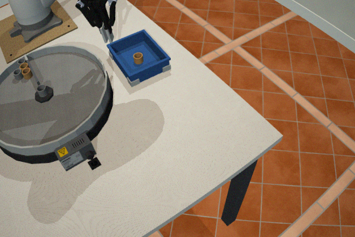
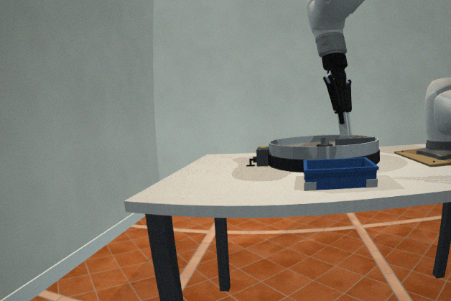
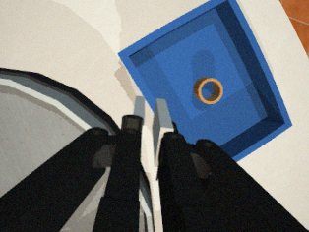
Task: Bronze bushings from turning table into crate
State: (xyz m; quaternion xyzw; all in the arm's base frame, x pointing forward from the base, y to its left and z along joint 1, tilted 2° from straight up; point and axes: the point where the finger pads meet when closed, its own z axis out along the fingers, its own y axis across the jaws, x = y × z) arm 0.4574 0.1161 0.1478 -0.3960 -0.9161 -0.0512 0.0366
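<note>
One bronze bushing point(image 1: 138, 56) stands upright inside the blue crate point(image 1: 138, 54); the wrist view shows it too point(image 3: 210, 90), in the crate point(image 3: 206, 76). Two more bronze bushings point(image 1: 25, 69) sit close together at the far left rim of the grey turning table point(image 1: 48, 100), with steel bushings point(image 1: 17, 73) beside them. Another steel bushing point(image 1: 42, 88) stands on the table's dark hub. My gripper point(image 1: 108, 36) hangs in the air by the crate's far left corner, between crate and turning table, partly open and empty. It also shows in the wrist view point(image 3: 150, 114) and the side view point(image 2: 344, 127).
The arm's base point(image 1: 28, 13) stands on a wooden plate at the table's far left. A grey control box point(image 1: 75, 153) sticks out from the turning table's near side. The white table's right edge runs close behind the crate.
</note>
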